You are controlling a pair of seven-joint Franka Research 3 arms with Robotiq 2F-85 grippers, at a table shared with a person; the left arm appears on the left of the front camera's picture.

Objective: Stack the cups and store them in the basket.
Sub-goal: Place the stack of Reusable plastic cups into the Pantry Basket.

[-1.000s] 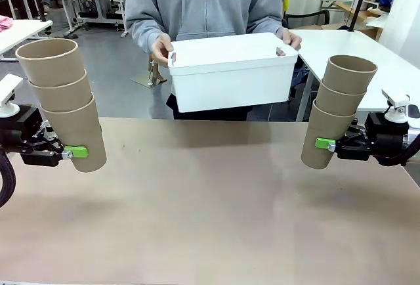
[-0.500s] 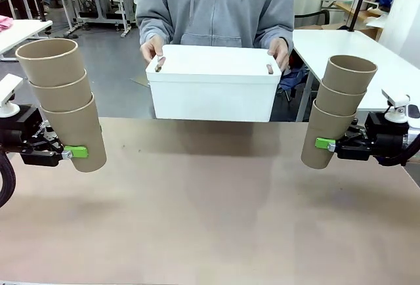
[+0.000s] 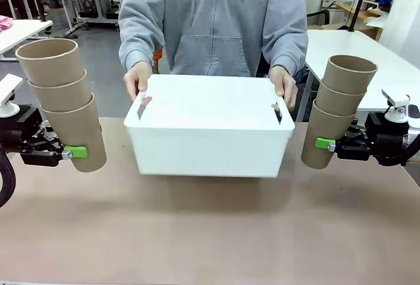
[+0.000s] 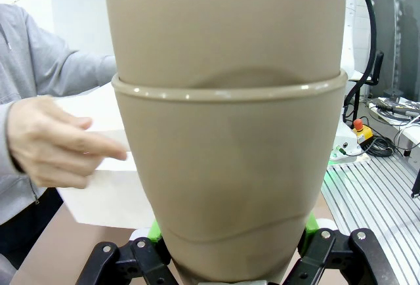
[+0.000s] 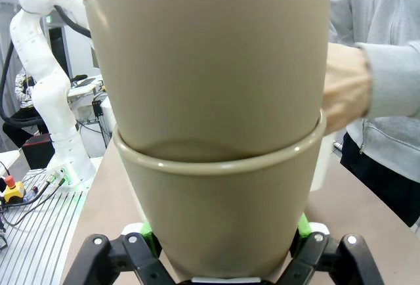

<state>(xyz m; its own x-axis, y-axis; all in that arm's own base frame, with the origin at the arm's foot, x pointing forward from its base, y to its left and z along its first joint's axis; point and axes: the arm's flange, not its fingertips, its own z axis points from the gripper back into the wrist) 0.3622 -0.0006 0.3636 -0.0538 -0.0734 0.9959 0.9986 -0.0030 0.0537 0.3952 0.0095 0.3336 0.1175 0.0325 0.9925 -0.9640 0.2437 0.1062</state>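
Left fingers point(image 3: 75, 151) pinch the bottom cup of the 3-cup left stack point(image 3: 62, 94); right fingers point(image 3: 321, 144) pinch the bottom cup of the 3-cup right stack point(image 3: 340, 108), both stacks held clear of the tabletop point(image 3: 210, 239). The basket point(image 3: 207, 150) is at mid-tabletop between them, person's hands point(image 3: 136, 78) on its rim. Stacking looks done, so storing is next: carry each stack over the opening, lower it and release, minding the hands. Tabletop tan and matte; white tables point(image 3: 341, 48) stand in the room behind.

My left end effector point(image 3: 80, 150) and right end effector point(image 3: 316, 144) are black with green pads point(image 3: 76, 152); the person point(image 3: 213, 29) wears a grey hoodie with front pocket.
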